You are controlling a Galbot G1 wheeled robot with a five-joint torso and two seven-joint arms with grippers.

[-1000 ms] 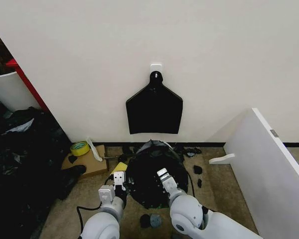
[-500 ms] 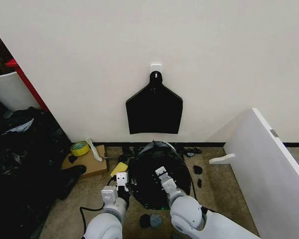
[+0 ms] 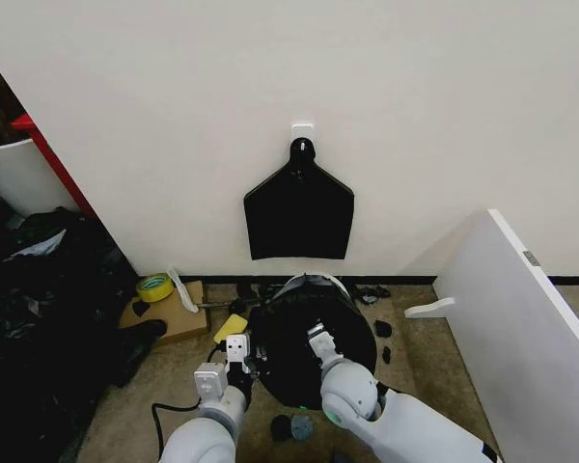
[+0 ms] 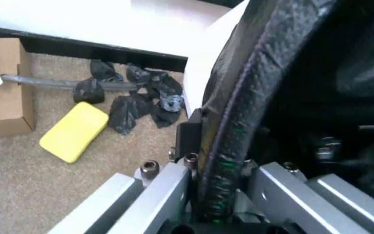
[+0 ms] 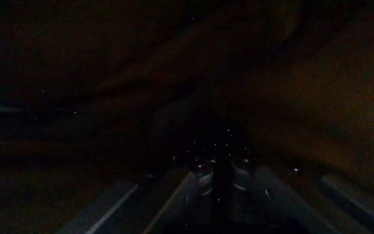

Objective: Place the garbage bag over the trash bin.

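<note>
The glossy black garbage bag (image 3: 294, 333) is draped over the round white trash bin (image 3: 316, 282), whose rim shows at the wall side. My left gripper (image 3: 242, 360) is at the bag's near-left edge. In the left wrist view the left gripper (image 4: 221, 207) is shut on the bag's rolled rim (image 4: 239, 117), with the bin's white wall (image 4: 206, 63) beside it. My right gripper (image 3: 321, 340) reaches down into the bag's mouth. From the right wrist, the right gripper (image 5: 218, 168) sits in dark bag folds (image 5: 141, 73), its fingers close together on the film.
A black dustpan hangs on the wall above the bin. A cardboard box (image 3: 169, 313) with yellow tape (image 3: 154, 286) lies left, beside a yellow sponge (image 4: 75, 130) and black scraps (image 4: 132, 105). A white board (image 3: 521, 318) leans at right.
The bag's mouth has spread wider to the right over the bin. My right arm has shifted a little at about the same height; the left gripper has edged slightly toward the bin.
</note>
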